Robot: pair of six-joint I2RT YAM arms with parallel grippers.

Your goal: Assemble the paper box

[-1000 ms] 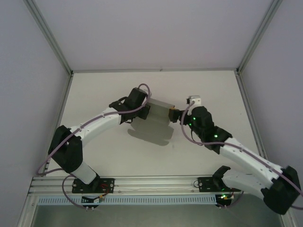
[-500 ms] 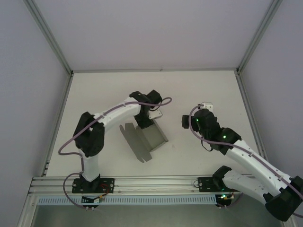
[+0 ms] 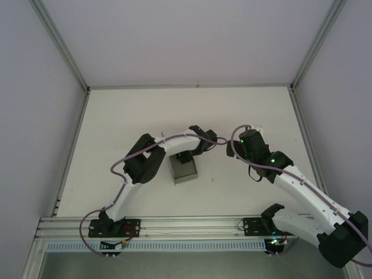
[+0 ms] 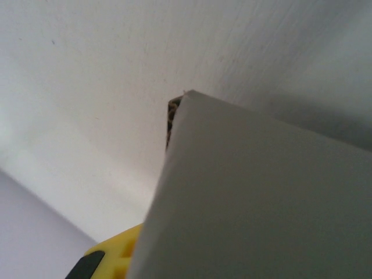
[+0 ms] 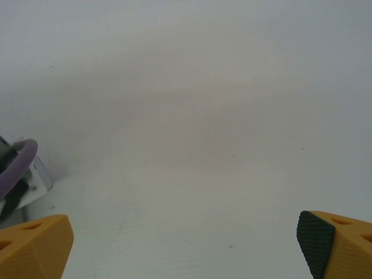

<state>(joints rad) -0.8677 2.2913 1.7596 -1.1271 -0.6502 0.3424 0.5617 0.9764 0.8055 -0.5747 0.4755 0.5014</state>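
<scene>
The paper box (image 3: pixel 185 171) is plain grey card, folded into a shallow open shape near the table's middle. My left gripper (image 3: pixel 188 155) is shut on its far edge, the arm curled round above it. In the left wrist view the grey card (image 4: pixel 261 197) hangs close across the lens, with one yellow finger (image 4: pixel 110 260) peeking out beneath it. My right gripper (image 3: pixel 246 137) stands apart to the right of the box. In the right wrist view it (image 5: pixel 186 250) is open, its yellow fingers wide with bare table between them.
The white table (image 3: pixel 128 116) is walled by a metal frame; its posts (image 3: pixel 58 43) rise at the back corners. A rail (image 3: pixel 186 224) with both arm bases runs along the near edge. The left arm's purple cable (image 5: pixel 16 165) shows at the right wrist view's left edge.
The left arm has swung the card downward, and the wide sheet now stands folded narrower. The right gripper has drawn back from the card's edge to the right.
</scene>
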